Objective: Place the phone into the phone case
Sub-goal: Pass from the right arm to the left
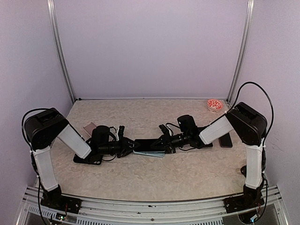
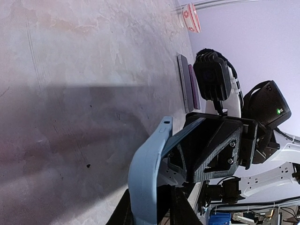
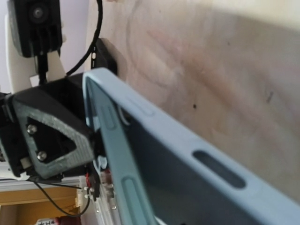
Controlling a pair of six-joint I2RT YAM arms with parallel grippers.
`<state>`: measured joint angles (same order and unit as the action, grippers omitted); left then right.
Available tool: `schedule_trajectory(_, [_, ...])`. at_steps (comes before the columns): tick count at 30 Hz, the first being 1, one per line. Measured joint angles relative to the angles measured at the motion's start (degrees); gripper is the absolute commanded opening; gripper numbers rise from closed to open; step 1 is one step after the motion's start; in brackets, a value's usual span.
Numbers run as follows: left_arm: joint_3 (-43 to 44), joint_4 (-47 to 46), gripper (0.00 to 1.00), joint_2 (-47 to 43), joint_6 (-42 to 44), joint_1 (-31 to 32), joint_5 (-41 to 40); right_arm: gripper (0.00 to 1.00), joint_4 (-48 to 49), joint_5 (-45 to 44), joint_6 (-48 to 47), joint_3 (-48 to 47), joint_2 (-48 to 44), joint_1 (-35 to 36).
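Note:
The light blue phone case point(image 1: 151, 153) hangs just above the table's middle, between both arms. A dark phone point(image 1: 149, 144) lies against its open side; how deep it sits I cannot tell. My left gripper point(image 1: 128, 146) holds the case's left end. In the left wrist view, its fingers point(image 2: 117, 213) flank the case point(image 2: 145, 178) tightly. My right gripper point(image 1: 164, 142) is at the case's other end, one black finger point(image 2: 215, 145) lying over the dark slab edge point(image 2: 187, 133). The case point(image 3: 140, 154) fills the right wrist view, hiding that gripper's own fingers.
A pinkish slab point(image 1: 89, 127) and a black one point(image 1: 86, 159) lie by the left arm. Two dark slabs point(image 1: 226, 140) lie by the right arm, also in the left wrist view point(image 2: 184, 84). A red-and-white dish point(image 1: 214, 104) sits at the back right corner.

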<state>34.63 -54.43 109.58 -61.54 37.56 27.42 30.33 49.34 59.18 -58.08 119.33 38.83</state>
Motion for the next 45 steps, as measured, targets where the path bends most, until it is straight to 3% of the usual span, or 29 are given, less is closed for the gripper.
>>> schedule_trajectory(16, [-0.17,-3.21,0.0,-0.02,-0.09,-0.13,1.73,0.28,-13.51,-2.58,-7.61,-2.32,-4.85,0.0])
schedule_trajectory(33, [-0.85,-4.98,0.0,-1.64,0.02,-0.2,3.21,0.29,-17.11,-3.26,-11.08,-2.32,-7.78,-0.02])
schedule_trajectory(39, [-0.9,-6.05,0.0,-2.08,0.0,-0.26,4.02,0.51,-16.98,-3.5,-11.17,-1.51,-7.76,-0.07])
schedule_trajectory(45, [-1.38,-7.1,0.0,-2.16,-0.44,-0.26,4.37,0.57,-15.1,-3.5,-9.55,0.66,-7.76,-0.46])
